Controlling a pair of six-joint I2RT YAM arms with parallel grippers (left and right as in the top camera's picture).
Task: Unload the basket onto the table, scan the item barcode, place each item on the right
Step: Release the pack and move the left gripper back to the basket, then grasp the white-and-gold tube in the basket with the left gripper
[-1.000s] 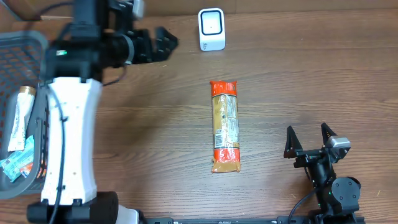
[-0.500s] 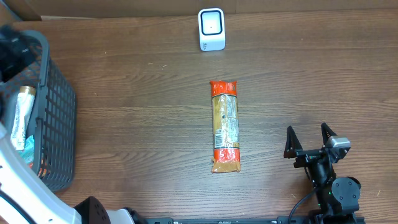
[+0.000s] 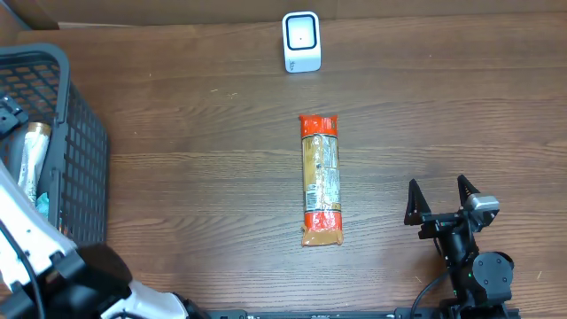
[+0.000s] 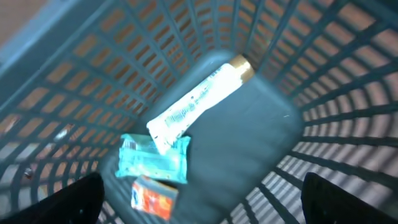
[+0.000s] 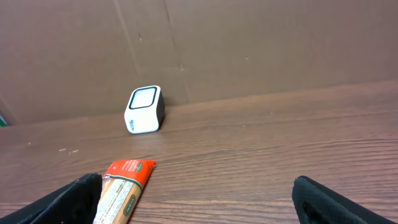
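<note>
The packet (image 3: 321,180) lies flat near the middle of the table (image 3: 177,177). Its long axis runs from 12 to 6 o'clock, and it has an orange band at each end. It is free of both hands.

Seen from overhead, the right hand (image 3: 438,190) is raised near the table's 4 o'clock corner. Its two dark fingers are spread wide and point toward 12 o'clock, with only bare wood between them. From this hand the packet is at about 9 to 10 o'clock and well apart, and no finger touches it. In the right wrist view, the packet's orange end shows just inside the left fingertip, low in the picture.

The barcode scanner (image 3: 301,42), a small white box, stands upright at the table's 12 o'clock edge. It is straight beyond the packet's far end, with a clear stretch of table between them.

The left hand (image 4: 199,193) is over the dark mesh basket (image 3: 84,168) at the table's 9 o'clock side, so the packet is far off at its 3 o'clock. Its wrist view looks down into the basket. The fingertips show at the two bottom corners, set wide apart and gripping nothing.

On the basket floor lie three things:
- a white tube (image 4: 193,102) with a gold cap, lying aslant
- a teal pouch (image 4: 153,158), whose upper edge the tube overlaps
- a small orange-and-white box (image 4: 152,194), touching the pouch at its 6 o'clock

The view is blurred, so the print on them cannot be read.
</note>
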